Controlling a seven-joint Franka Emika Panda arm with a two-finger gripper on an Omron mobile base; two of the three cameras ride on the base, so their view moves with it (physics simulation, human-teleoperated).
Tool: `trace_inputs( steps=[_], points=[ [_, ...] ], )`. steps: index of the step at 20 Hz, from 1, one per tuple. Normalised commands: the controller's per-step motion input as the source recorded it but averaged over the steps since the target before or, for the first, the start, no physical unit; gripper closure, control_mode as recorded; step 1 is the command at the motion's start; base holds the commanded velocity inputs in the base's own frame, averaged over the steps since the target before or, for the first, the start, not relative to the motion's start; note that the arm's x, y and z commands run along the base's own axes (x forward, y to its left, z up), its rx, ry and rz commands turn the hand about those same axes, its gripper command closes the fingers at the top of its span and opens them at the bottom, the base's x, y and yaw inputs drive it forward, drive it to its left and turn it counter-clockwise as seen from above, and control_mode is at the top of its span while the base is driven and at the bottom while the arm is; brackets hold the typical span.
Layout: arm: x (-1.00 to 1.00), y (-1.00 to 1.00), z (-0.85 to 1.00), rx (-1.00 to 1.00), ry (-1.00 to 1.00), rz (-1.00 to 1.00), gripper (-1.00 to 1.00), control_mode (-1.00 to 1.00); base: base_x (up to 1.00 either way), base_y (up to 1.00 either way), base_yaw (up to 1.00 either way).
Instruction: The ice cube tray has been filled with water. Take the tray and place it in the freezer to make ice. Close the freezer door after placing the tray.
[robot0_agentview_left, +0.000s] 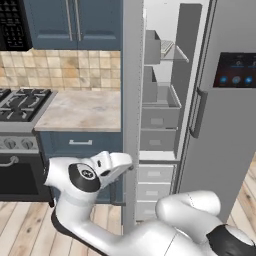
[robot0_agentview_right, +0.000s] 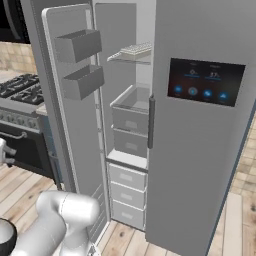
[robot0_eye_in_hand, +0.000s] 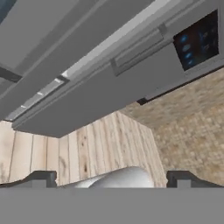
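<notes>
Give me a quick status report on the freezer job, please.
Claw open, empty. Ice cube tray on the freezer's upper shelf. Freezer door wide open, not yet closed. Nothing blocking its swing.

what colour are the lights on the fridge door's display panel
Blue, glowing on a dark display panel; clearest in the right base view.
</notes>
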Motion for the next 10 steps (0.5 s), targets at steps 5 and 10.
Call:
trace_inputs(
  steps=[5,10],
  points=[
    [0.61,0.16,-0.24,-0.07,0.20,0.08,-1.00,-1.00,0.00,0.00,0.00],
    [0.56,0.26,-0.26,-0.07,0.14,0.03,-1.00,-1.00,0.00,0.00,0.00]
  ],
)
